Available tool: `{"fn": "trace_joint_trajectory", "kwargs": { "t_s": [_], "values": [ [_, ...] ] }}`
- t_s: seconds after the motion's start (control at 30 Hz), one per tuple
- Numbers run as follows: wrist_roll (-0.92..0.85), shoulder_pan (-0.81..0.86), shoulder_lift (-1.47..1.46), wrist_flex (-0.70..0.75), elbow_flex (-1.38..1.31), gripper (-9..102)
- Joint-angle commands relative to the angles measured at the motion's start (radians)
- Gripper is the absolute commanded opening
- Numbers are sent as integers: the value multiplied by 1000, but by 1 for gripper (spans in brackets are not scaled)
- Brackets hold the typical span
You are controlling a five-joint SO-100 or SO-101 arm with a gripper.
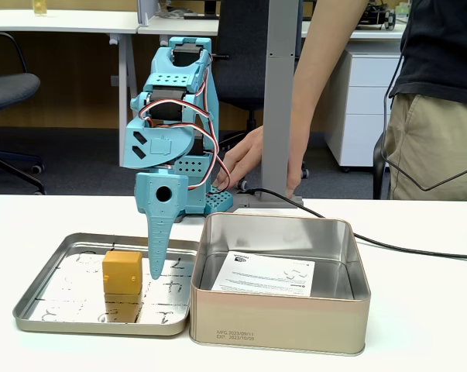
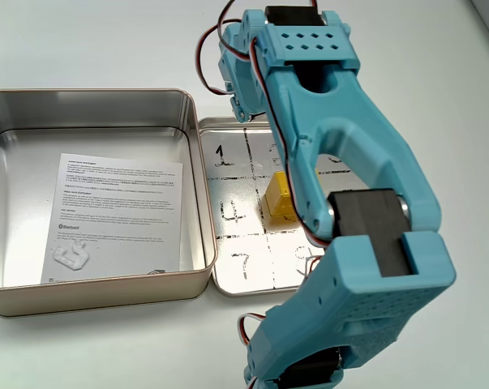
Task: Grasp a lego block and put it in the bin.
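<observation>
Item: my gripper (image 1: 156,267), teal, pointing down at a slant over the shallow tray (image 1: 39,304). In the front fixed view I see one long finger edge-on, its tip low above the tray floor; whether the jaws stand apart or together I cannot tell, and from above the arm's own body hides them.

Item: lego block (image 1: 122,271), orange-yellow cube, resting on the tray just beside my fingertip, to its left in the front fixed view, some centimetres away, not touching. From above it peeks out (image 2: 276,197) from under the forearm, in the tray's middle cell.

Item: bin (image 1: 279,318), deep silvery tin, on the other side of my gripper from the block, touching the tray edge, with a paper leaflet (image 1: 264,273) inside and no block.

Item: a person's hand (image 1: 241,163) behind the arm base.

Step in hand, as I judge it: drawing back from the block; nothing is lifted yet. Next I draw back to the arm's base, leaving the block on the tray.
</observation>
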Motion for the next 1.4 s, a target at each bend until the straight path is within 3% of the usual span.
{"fn": "trace_joint_trajectory", "kwargs": {
  "t_s": [0.0, 0.67, 1.0, 1.2, 1.37],
  "values": [
    [-38, -156, 1092, -12, 871, 0],
    [9, -95, 1095, 34, 830, 0],
    [138, 61, 833, 133, 545, 1],
    [219, 117, 692, 202, 396, 4],
    [238, 169, 617, 224, 342, 15]
  ]
}}
